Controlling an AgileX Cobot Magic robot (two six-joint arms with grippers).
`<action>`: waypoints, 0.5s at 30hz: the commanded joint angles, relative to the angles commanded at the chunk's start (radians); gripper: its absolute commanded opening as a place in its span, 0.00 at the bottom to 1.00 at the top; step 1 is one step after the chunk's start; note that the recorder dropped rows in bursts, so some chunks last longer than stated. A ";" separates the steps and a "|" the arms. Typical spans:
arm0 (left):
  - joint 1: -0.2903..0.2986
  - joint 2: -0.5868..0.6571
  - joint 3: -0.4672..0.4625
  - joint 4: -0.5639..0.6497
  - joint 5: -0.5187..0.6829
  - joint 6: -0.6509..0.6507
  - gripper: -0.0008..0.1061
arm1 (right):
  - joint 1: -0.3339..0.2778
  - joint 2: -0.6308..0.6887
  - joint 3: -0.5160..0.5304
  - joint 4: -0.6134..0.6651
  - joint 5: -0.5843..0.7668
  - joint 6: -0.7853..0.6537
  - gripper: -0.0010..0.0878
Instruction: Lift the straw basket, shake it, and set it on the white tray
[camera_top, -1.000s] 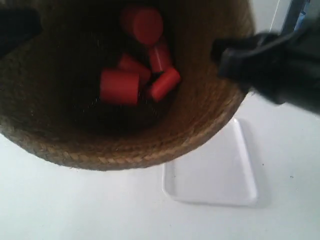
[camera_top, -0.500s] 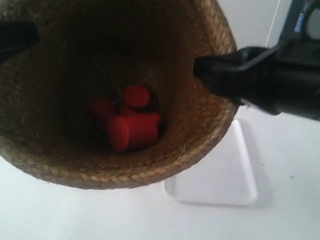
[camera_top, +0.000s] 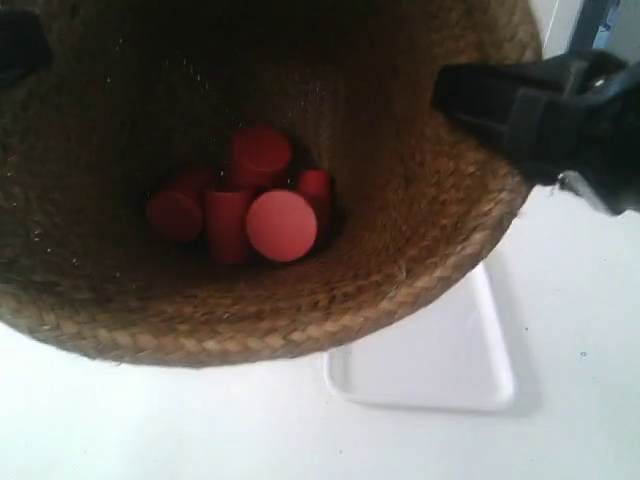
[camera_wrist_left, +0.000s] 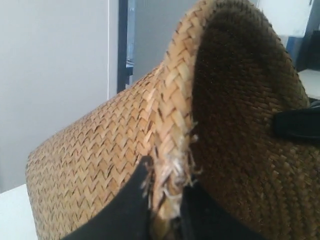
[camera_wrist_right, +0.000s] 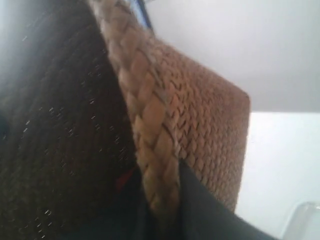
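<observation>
The straw basket (camera_top: 430, 230) hangs in the air close to the exterior camera, tilted so its dark inside shows. Several red cylinders (camera_top: 280, 225) lie clustered on its bottom. In the left wrist view my left gripper (camera_wrist_left: 166, 182) is shut on the frayed braided rim of the basket (camera_wrist_left: 100, 150). My right gripper (camera_wrist_right: 160, 192) is shut on the opposite rim of the basket (camera_wrist_right: 200, 110). The arm at the exterior view's right (camera_top: 540, 110) grips the rim there. The white tray (camera_top: 440, 360) lies on the table below, half hidden by the basket.
The white table (camera_top: 150, 430) spreads under the basket. A dark arm part (camera_top: 18, 45) shows at the exterior view's top left. The other gripper's finger (camera_wrist_left: 295, 125) shows across the basket in the left wrist view. A pale wall stands behind.
The basket has swung about, ending further right and tilted differently. The red cylinders tumbled from the upper part to the middle of its bottom. The right-hand arm rose slightly.
</observation>
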 joint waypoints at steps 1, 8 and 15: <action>0.000 0.002 -0.008 0.000 0.012 -0.004 0.01 | 0.000 0.005 -0.011 -0.002 0.033 0.002 0.01; 0.000 -0.104 -0.078 0.041 0.104 -0.007 0.01 | 0.007 -0.142 -0.108 -0.004 0.277 -0.042 0.01; 0.000 -0.051 -0.066 0.047 0.081 -0.026 0.01 | 0.007 -0.039 -0.083 -0.003 0.259 -0.086 0.01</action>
